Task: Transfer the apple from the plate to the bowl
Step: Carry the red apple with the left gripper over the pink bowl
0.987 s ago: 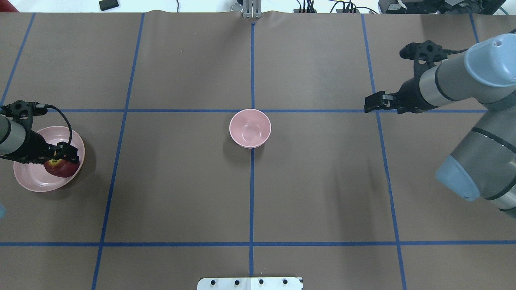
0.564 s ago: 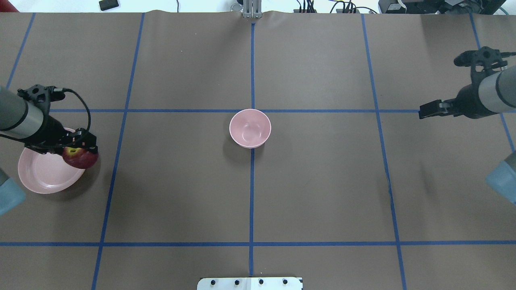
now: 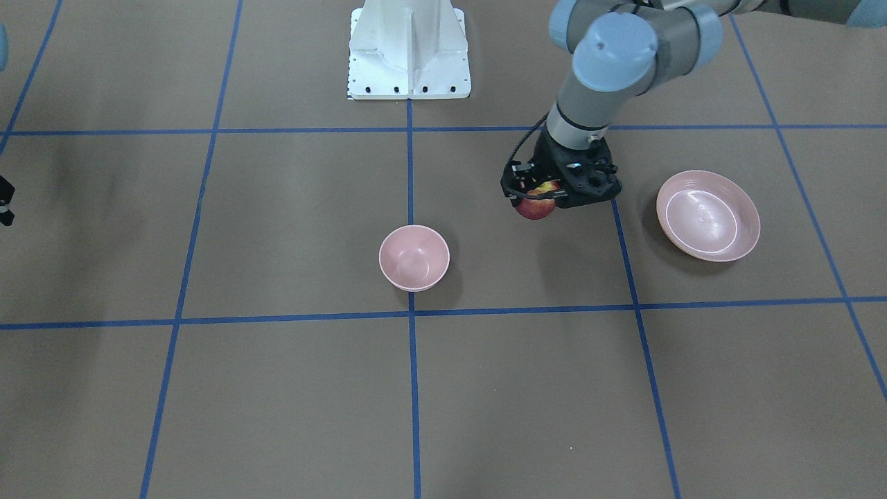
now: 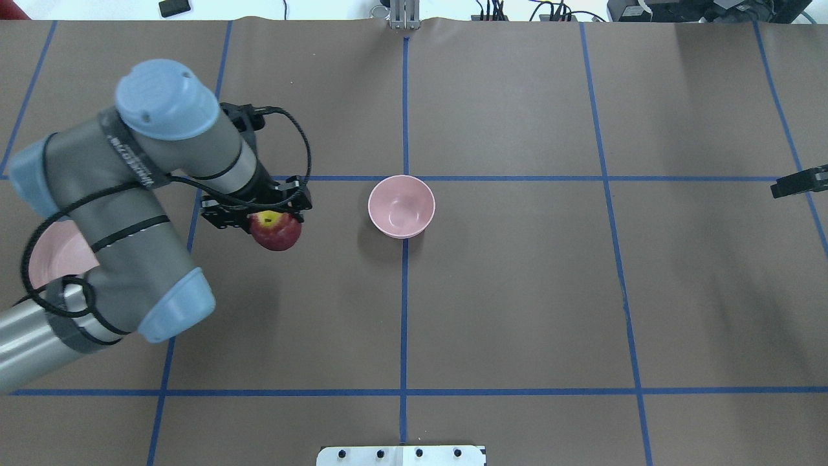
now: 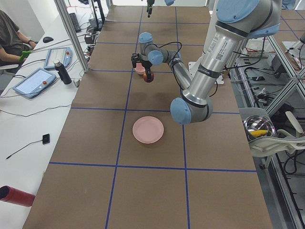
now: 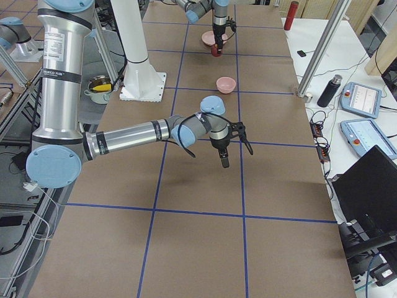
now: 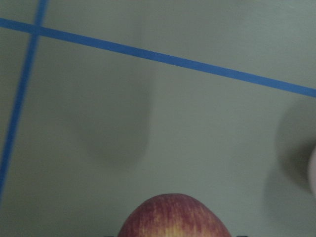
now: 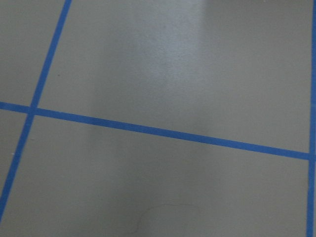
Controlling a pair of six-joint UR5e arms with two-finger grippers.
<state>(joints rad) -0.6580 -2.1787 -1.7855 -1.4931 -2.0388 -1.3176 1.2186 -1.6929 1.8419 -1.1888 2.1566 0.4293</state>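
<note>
My left gripper (image 4: 275, 223) is shut on the dark-red apple (image 4: 278, 234) and holds it above the table, left of the small pink bowl (image 4: 401, 206). The apple also shows in the front view (image 3: 535, 207) and at the bottom of the left wrist view (image 7: 173, 219). The bowl (image 3: 414, 257) is empty. The pink plate (image 3: 708, 215) is empty; in the overhead view the plate (image 4: 48, 255) is mostly hidden by my left arm. My right gripper (image 4: 799, 183) is at the table's far right edge, fingers open, holding nothing.
The brown table cover carries a grid of blue tape lines (image 4: 404, 291). The robot's white base (image 3: 409, 48) stands at the table's robot-side edge. Operator tablets and a bottle (image 5: 62, 71) lie beyond the table's far side.
My left gripper has lifted the apple off the plate and carried it right, toward the bowl. My right arm has pulled back to the right edge.
</note>
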